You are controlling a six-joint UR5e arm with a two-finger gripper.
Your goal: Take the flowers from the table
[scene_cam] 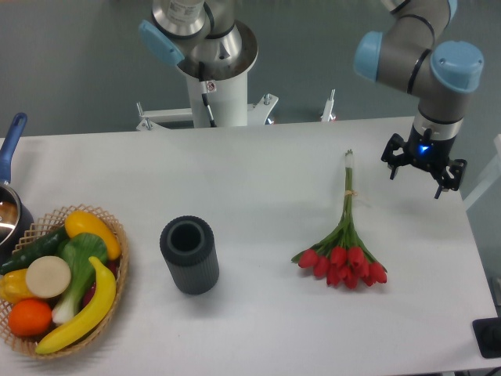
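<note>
The flowers (342, 258), a bunch of red tulips with long thin green stems tied together, lie flat on the white table (258, 180), blooms toward the front and stem ends pointing to the back. My gripper (417, 178) hangs to the right of the stem ends, apart from them and above the table's right part. Its fingers are spread open and hold nothing.
A dark ribbed cylindrical vase (189, 254) stands upright left of the flowers. A wicker basket (117, 235) of fruit and vegetables sits at the front left. A pot with a blue handle (9, 149) is at the left edge. The arm's white base (213, 86) stands behind the table.
</note>
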